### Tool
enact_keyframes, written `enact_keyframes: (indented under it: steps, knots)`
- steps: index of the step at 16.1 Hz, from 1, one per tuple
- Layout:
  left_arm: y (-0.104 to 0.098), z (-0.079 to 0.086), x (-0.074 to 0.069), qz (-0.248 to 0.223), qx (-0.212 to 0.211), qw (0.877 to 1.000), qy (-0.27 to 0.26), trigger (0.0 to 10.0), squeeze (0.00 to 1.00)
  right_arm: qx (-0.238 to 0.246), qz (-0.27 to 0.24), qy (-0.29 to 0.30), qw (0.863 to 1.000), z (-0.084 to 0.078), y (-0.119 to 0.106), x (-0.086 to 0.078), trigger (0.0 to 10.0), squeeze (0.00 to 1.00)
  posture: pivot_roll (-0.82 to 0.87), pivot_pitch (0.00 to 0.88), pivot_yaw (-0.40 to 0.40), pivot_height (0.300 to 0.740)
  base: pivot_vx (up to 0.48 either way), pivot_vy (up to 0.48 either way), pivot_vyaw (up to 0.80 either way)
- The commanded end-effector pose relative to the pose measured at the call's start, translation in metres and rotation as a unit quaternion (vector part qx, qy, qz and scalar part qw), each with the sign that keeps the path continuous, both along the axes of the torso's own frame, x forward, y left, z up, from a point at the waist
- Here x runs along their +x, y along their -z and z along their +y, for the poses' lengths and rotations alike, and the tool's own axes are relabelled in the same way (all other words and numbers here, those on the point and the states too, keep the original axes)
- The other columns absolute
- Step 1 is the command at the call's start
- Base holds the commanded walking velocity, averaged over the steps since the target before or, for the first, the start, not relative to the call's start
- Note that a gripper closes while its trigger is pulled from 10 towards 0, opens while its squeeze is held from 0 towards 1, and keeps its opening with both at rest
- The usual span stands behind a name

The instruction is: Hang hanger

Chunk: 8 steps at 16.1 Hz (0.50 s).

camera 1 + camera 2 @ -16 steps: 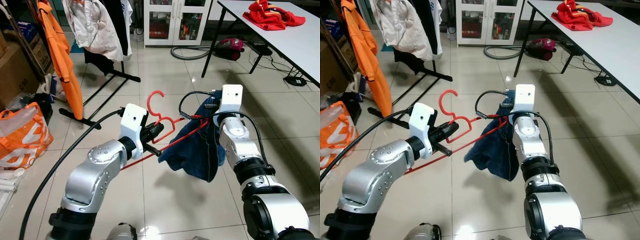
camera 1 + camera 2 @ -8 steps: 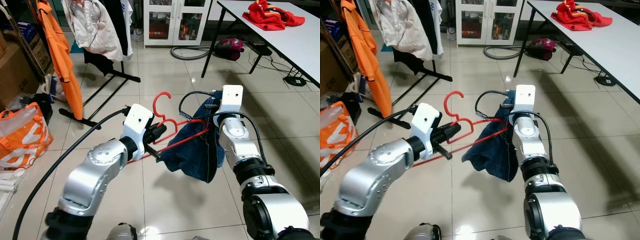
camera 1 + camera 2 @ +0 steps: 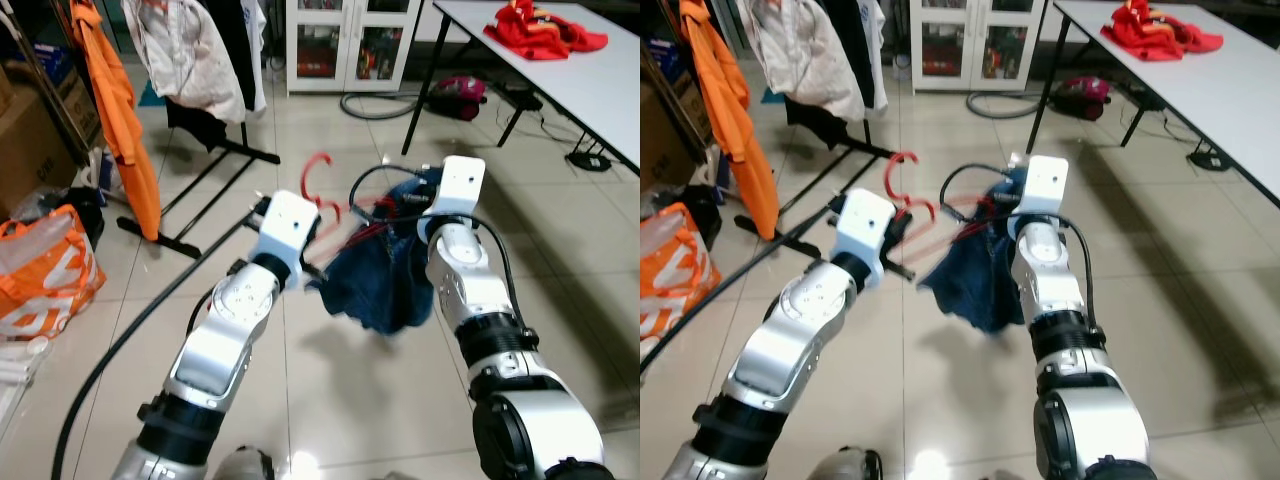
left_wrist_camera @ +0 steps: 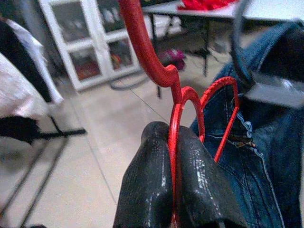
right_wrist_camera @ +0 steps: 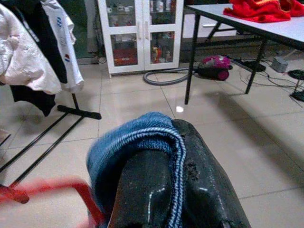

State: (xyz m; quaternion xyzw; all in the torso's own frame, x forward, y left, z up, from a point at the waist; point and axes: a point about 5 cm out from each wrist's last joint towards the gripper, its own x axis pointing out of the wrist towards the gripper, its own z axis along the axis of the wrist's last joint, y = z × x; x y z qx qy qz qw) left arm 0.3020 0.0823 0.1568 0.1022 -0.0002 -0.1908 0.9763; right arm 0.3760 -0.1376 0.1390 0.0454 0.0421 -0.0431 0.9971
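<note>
Two end effectors grip: left point(image 4: 173, 183) clamps the red hanger point(image 4: 164, 71), right point(image 5: 175, 185) pinches jeans point(image 3: 385, 285).

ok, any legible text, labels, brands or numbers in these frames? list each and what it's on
None can be read.
Orange bag: pale markings, too blurred to read.
White garment on the rack: small blue and red marks, too small to read.
Cabinet: items behind the glass doors, labels too small.
Cardboard box: no print legible.
</note>
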Motion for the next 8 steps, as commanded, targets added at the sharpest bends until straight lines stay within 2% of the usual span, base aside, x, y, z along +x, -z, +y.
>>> enact_keyframes:
  steps: [1,2,4,8]
  knots:
    - [-0.012,0.000,0.005,-0.032,-0.009,0.999,-0.013,10.0,0.00,0.010,-0.008,0.011,1.000,-0.004,-0.005,-0.001,10.0,0.00,0.03,0.055,-0.047,0.740,0.000,0.000,0.00]
    - [-0.019,-0.003,0.004,-0.052,-0.039,0.998,-0.012,10.0,0.00,0.017,0.001,0.023,1.000,-0.008,-0.004,-0.002,10.0,0.00,0.03,0.056,-0.049,0.740,0.000,0.000,0.00]
    - [-0.023,-0.014,0.000,-0.053,-0.077,0.995,0.024,10.0,0.00,0.025,0.010,0.030,0.999,-0.008,-0.003,-0.003,10.0,0.00,0.03,0.057,-0.051,0.740,0.000,0.000,0.00]
    - [-0.019,-0.021,-0.008,-0.048,-0.101,0.991,0.075,10.0,0.00,0.043,0.016,-0.004,0.999,0.007,-0.007,-0.003,10.0,0.00,0.04,0.061,-0.056,0.740,0.000,0.000,0.00]
